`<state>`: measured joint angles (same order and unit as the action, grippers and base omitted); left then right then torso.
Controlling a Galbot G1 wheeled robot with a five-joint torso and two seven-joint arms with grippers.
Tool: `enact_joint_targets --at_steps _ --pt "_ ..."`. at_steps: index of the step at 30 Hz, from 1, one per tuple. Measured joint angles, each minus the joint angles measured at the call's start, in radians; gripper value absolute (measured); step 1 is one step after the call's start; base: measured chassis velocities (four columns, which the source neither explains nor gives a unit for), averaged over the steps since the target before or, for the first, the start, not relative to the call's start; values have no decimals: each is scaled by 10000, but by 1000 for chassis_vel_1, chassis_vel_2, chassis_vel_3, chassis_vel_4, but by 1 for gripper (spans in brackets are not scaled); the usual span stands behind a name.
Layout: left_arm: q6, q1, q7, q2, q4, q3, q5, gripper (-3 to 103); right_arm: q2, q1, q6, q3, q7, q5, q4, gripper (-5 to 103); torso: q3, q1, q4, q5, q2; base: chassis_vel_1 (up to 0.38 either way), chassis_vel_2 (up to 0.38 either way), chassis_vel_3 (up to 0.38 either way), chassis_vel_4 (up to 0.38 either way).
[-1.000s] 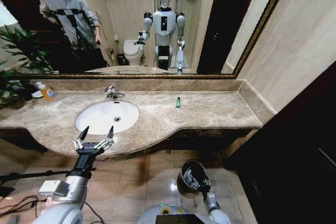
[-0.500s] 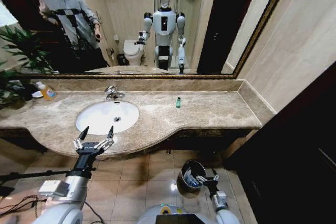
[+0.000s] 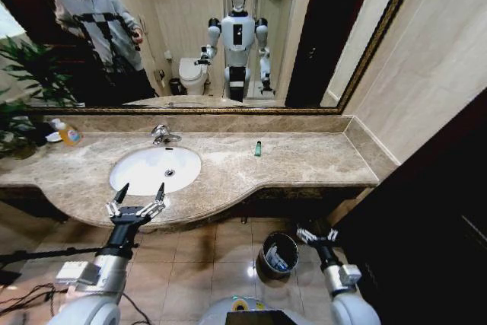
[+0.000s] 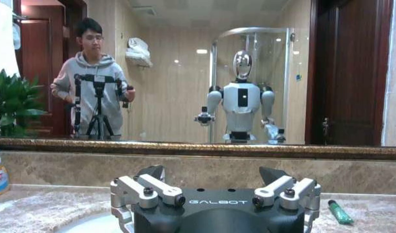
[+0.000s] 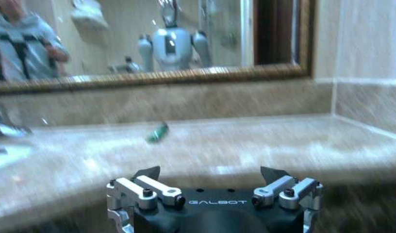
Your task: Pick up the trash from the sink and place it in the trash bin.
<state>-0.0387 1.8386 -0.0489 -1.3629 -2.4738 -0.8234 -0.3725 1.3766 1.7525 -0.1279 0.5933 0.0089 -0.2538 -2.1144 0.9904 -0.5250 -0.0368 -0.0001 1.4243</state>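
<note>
Right pincer (image 3: pixel 317 235) is raised well above the trash bin (image 3: pixel 278 255), spread wide and empty; left pincer (image 3: pixel 138 203), also wide, hovers at the near rim of the sink (image 3: pixel 156 170). On the tabletop (image 3: pixel 304 159), 1 tiny green bottle (image 3: pixel 258 148) lies far-right of the basin, long axis near-to-far, closer to the right arm

"galbot" on left end effector (image 4: pixel 214 182) body, same on right end effector (image 5: pixel 211 182)
</note>
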Motion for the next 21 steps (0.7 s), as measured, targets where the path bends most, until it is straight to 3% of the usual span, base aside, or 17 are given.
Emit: enact_joint_targets --at_steps 7,11,21 --pt "0 0 0 0 0 0 0 100 -406 -594 698 -253 93 19 -1099 100 0 0 1 2 0 0 0 0 0" --pt "1 0 0 0 0 0 0 100 -1047 -1485 1762 -459 99 -271 -1805 100 0 -2 1 1 0 0 0 0 0" --pt "0 0 1 0 0 -1 0 100 -2121 -4244 2675 -1568 -115 -741 -354 100 1 -2 1 3 0 0 0 0 0"
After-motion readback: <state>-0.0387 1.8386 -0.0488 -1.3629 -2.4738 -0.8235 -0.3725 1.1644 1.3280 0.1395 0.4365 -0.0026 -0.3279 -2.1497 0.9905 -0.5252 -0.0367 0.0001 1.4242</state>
